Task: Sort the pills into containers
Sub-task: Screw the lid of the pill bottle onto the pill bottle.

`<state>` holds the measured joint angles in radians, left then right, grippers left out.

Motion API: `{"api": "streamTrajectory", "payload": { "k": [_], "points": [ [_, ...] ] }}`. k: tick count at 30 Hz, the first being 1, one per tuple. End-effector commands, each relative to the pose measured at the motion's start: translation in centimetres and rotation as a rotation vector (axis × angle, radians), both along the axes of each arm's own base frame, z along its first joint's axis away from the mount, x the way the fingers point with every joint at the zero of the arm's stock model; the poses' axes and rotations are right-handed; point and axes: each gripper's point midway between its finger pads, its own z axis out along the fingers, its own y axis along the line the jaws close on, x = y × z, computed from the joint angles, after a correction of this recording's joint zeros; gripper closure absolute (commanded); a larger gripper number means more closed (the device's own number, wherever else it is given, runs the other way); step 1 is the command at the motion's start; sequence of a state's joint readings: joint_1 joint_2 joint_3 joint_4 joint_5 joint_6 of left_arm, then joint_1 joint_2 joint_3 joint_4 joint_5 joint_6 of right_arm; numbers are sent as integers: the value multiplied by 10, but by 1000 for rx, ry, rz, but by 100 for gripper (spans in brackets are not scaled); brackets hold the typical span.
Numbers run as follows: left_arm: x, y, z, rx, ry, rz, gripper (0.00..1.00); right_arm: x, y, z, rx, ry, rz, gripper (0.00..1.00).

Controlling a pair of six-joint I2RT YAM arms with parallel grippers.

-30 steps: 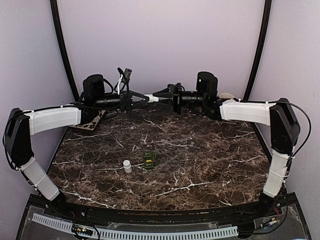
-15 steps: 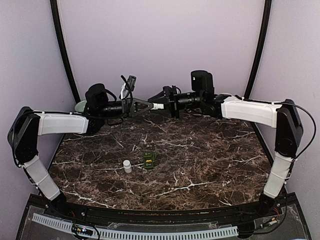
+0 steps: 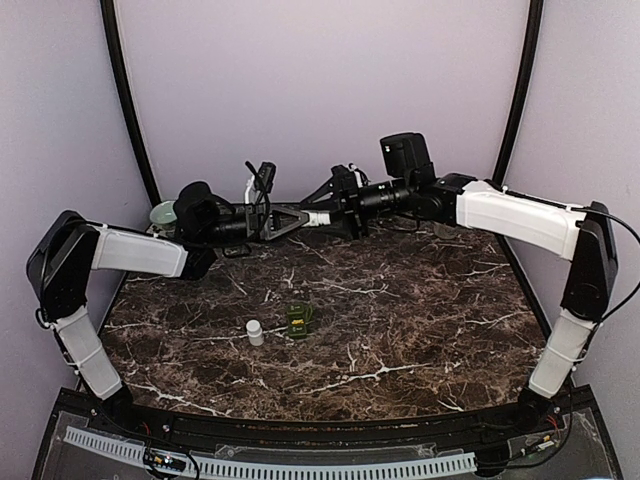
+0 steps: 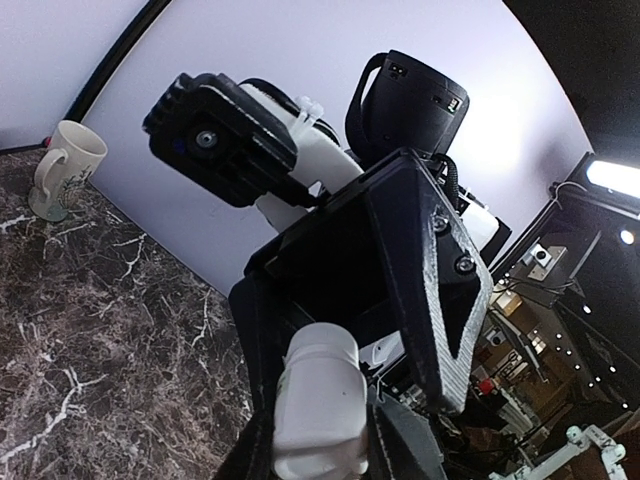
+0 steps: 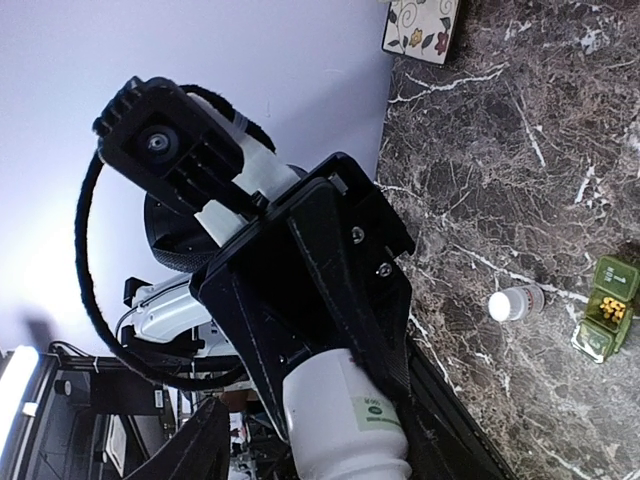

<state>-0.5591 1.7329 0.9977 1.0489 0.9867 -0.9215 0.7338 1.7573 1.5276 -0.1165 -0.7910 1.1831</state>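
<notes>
- The left gripper (image 3: 300,216) and the right gripper (image 3: 322,208) meet tip to tip in the air above the far part of the dark brown, white-veined marble tabletop (image 3: 420,330).
- A white plastic bottle with a small green-printed label (image 5: 345,410) lies between them, level with the arms.
- In the right wrist view the right gripper's fingers are opening around this bottle's labelled body, and the left gripper's dark triangular fingers reach over its other end.
- In the left wrist view the bottle's rounded white end sits pinched between the left gripper's fingers, and only the left gripper is still narrowed onto the same bottle.
- The small dark green rectangular container (image 3: 299,319) rests on the tabletop near its middle, well below and apart from both grippers.
- In the right wrist view, yellow pills (image 5: 613,310) show in one of its compartments.
- A second small white bottle (image 3: 255,332) stands upright just left of the container, not touching it.
- A pale mug (image 4: 62,168) stands at the far right edge of the table, by the wall.
- A flower-patterned square tile (image 5: 420,25) lies at the far edge too.
</notes>
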Motion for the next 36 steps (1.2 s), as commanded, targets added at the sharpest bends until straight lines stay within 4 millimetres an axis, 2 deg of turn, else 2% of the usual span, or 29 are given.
{"api": "streamTrajectory", "payload": {
  "k": [1, 14, 22, 36],
  "points": [
    [-5, 5, -2, -44, 64, -46, 100, 0, -14, 46, 34, -205, -40, 44],
    [1, 3, 2, -92, 163, -90, 100, -1, -32, 30, -96, -320, -54, 41],
    [5, 1, 3, -103, 187, -97, 100, -1, -35, 21, -133, -353, -41, 36],
    [12, -1, 7, -131, 234, -130, 100, 3, -49, 19, -246, -496, -39, 33]
  ]
}}
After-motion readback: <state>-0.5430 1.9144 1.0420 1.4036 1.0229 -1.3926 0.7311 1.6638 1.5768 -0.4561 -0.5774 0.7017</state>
